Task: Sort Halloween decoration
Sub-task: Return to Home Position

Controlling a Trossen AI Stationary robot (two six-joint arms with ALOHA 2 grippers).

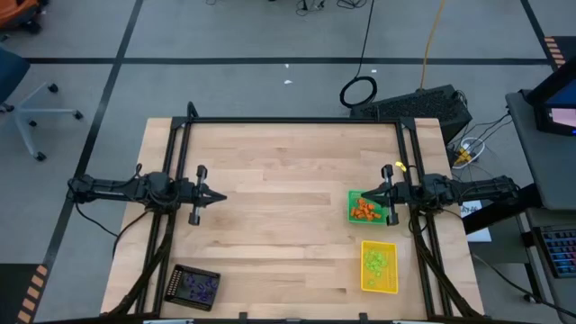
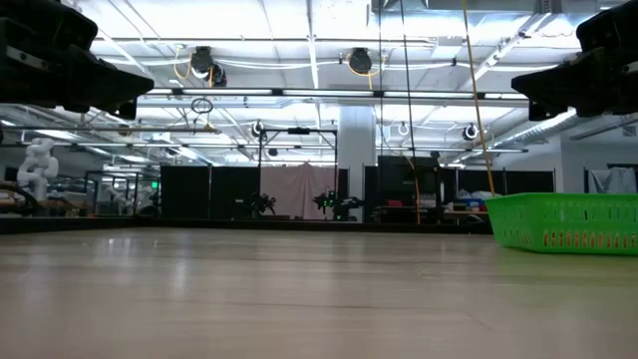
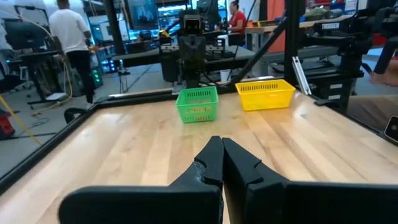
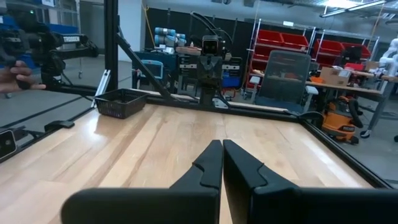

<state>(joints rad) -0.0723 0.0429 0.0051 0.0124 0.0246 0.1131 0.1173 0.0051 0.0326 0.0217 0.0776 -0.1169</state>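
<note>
Wooden surface (image 1: 288, 162) in mid-frame: left claw (image 1: 221, 195) at centre-left, right claw (image 1: 365, 194) at centre-right by the green tray (image 1: 350, 207), both pressed together. Halloween decoration (image 1: 378, 259) sits sorted: orange trinkets (image 1: 364, 211) in that tray, lime ones (image 1: 377, 265) in the yellow tray (image 1: 364, 274) lower right, purple ones (image 1: 198, 288) in the black tray (image 1: 174, 281) lower left.

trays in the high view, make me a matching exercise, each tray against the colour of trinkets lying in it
Column one:
1. green tray
2. yellow tray
3. black tray

Column two:
A. purple trinkets
B. orange trinkets
C. lime green trinkets

Pairs: 1-B, 2-C, 3-A
</note>
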